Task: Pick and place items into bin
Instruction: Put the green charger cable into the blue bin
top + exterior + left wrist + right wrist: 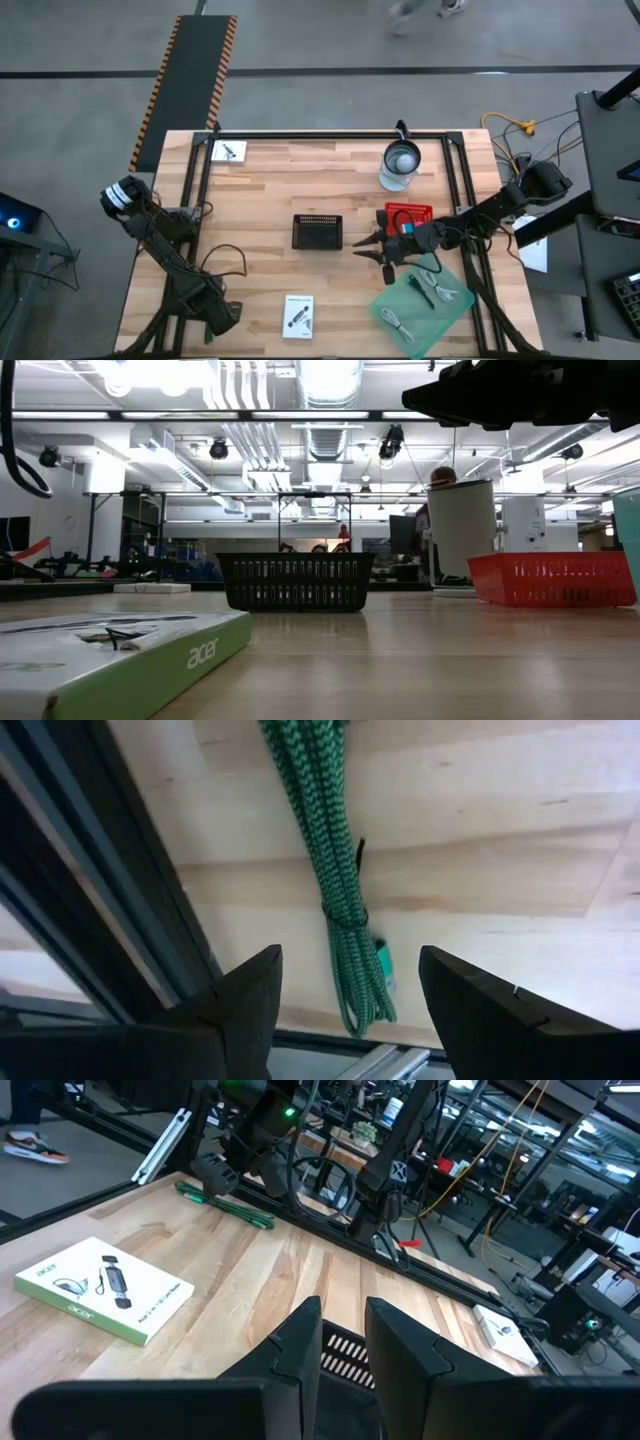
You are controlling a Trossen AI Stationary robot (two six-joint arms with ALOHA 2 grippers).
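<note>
Table (260,200) – pale smooth wood; rope (335,850) – braided

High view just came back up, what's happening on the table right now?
Nothing is held at the moment. The right gripper hovers with its fingers narrowly apart and empty, between the black bin and the red basket. The left gripper waits open at the table's near left edge, over a bundled green cord. A boxed card and cables on the green tray are not yet binned.
</note>
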